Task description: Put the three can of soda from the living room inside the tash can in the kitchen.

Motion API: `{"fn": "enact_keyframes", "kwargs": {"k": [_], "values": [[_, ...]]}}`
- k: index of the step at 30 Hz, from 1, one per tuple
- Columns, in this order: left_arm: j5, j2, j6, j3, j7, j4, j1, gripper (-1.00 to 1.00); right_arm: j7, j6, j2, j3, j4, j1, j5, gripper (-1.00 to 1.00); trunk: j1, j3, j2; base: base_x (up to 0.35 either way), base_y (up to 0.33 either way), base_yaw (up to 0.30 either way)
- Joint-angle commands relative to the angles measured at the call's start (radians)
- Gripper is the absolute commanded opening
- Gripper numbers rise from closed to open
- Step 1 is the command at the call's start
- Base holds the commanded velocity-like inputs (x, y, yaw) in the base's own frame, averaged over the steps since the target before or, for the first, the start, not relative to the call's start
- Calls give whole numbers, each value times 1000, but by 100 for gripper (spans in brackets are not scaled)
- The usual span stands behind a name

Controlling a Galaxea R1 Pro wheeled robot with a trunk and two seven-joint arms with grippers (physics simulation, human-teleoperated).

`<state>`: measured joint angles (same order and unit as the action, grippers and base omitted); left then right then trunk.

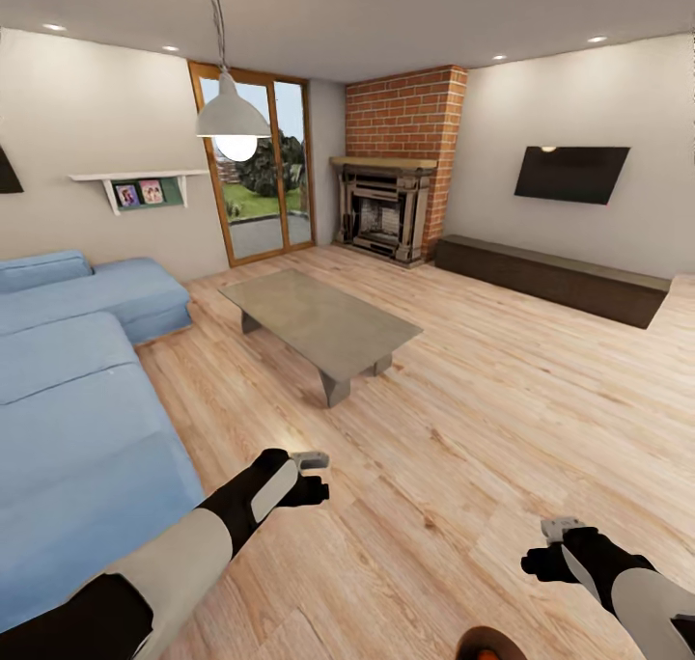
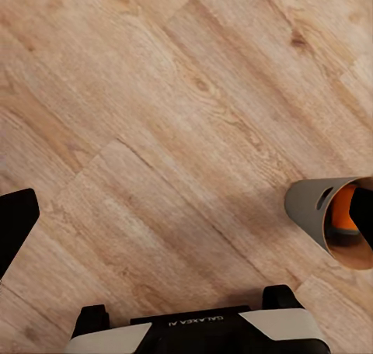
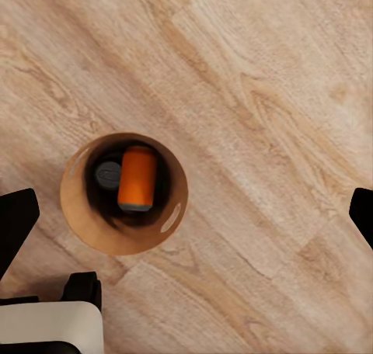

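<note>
The brown bin (image 3: pixel 81 218) stands on the wood floor, directly below my right gripper (image 3: pixel 186 222), which is open with nothing in it. One orange soda can (image 3: pixel 137 178) lies on its side inside the bin. Beside it a second can (image 3: pixel 109 173) shows its grey top. A third can is not visible. In the left wrist view the bin (image 2: pixel 311 206) lies off to one side with orange (image 2: pixel 344 210) inside, and my left gripper (image 2: pixel 186 222) is open. In the head view the bin's rim (image 1: pixel 483 646) peeks in at the bottom, between my left gripper (image 1: pixel 309 477) and right gripper (image 1: pixel 550 544).
I am in the living room. A blue corner sofa (image 1: pixel 68 390) runs along the left, and a grey coffee table (image 1: pixel 319 322) stands ahead. The brick fireplace (image 1: pixel 391 206), wall TV (image 1: pixel 569 173) and a low dark bench (image 1: pixel 550 279) line the far walls. Open wood floor lies to the right.
</note>
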<state>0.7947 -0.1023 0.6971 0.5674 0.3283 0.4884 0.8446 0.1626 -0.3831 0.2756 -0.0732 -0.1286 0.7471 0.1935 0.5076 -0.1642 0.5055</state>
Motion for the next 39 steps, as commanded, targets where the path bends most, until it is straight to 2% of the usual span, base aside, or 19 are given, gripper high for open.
{"fn": "enact_keyframes", "kwargs": {"k": [1, 15, 24, 39], "values": [[0, 0, -1, 1, 0, 0, -1, 100, 0, 0, 0, 0, 0, 0, 0, 100, -4, 5, -7, 0, 0, 0], [0, 0, -7, 6, 0, -1, -3, 100, 0, 1, -1, 1, 1, 0, 0, 100, -58, 72, -105, 0, 0, 0], [0, 0, -8, 6, 0, -2, -4, 100, 0, 1, -1, 0, 0, 0, 0, 100, -58, 83, -105, 0, 0, 0], [0, 1, -8, 6, 0, -1, -4, 100, 3, 1, 1, 0, -2, 0, 0, 100, -58, 85, -105, 0, 0, 0]]}}
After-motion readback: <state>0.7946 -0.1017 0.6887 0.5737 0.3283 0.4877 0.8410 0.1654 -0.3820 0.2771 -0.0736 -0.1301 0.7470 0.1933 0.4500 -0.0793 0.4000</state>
